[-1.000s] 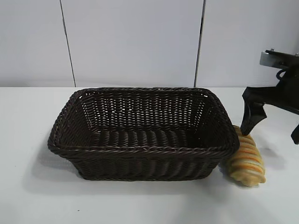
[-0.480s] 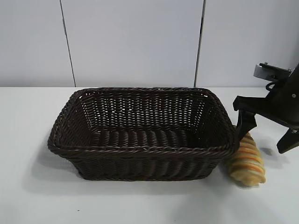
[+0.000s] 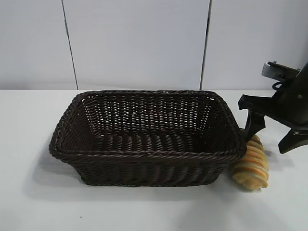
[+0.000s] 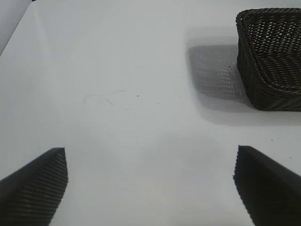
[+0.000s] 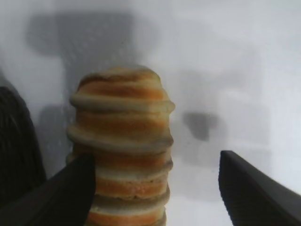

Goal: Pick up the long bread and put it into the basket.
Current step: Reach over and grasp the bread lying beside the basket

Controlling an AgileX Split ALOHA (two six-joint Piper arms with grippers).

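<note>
Right gripper (image 3: 273, 139) straddles the long bread (image 3: 251, 168) beside the basket (image 3: 144, 156), jaws partly open, nothing gripped. I judge it soft; I grip mid-length, gently.

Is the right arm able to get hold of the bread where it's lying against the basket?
Probably yes. The right end effector straddles the bread's far end, one finger touching it on the basket side, the other finger apart. The basket wall crowds that inner finger.
</note>
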